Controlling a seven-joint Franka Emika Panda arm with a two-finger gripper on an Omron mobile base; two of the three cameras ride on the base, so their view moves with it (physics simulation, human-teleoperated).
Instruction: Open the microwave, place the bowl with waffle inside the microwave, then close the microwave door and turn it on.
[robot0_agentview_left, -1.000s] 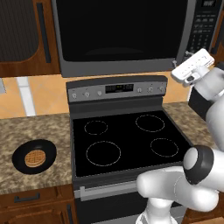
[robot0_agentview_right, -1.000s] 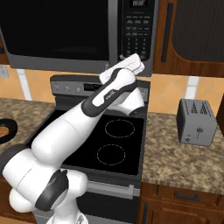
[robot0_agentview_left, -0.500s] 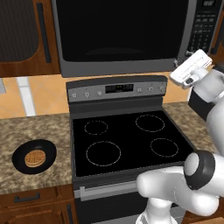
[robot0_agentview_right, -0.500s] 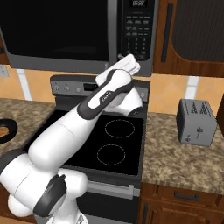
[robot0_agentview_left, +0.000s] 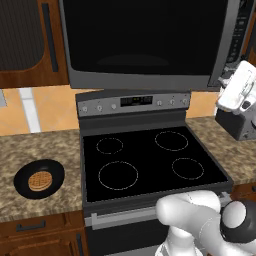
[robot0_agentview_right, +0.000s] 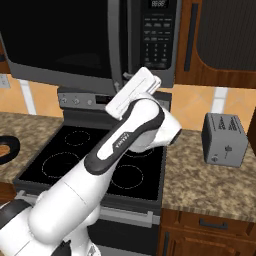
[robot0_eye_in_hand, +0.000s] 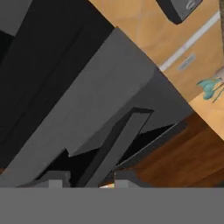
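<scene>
The microwave (robot0_agentview_left: 150, 42) hangs above the stove, at about twelve o'clock from the burners, and its microwave door (robot0_agentview_left: 145, 40) looks partly open, swung clearly out along its handle side, so I judge the first step to be only in hand. In the hand view the door's grey handle bar (robot0_eye_in_hand: 116, 148) runs up between the two finger tips of the gripper (robot0_eye_in_hand: 83, 178), which stand close on either side of it; whether they already pinch it I cannot tell. In the right base view the hand sits against the door's right edge, just left of the keypad (robot0_agentview_right: 157, 37). The bowl (robot0_agentview_left: 39, 178) with the waffle (robot0_agentview_left: 40, 180) in it rests on the counter (robot0_agentview_left: 30, 150) at about nine o'clock from the stove (robot0_agentview_left: 150, 162), well apart from the arm. Left to do: swinging the door further open, loading the bowl, closing, starting.
</scene>
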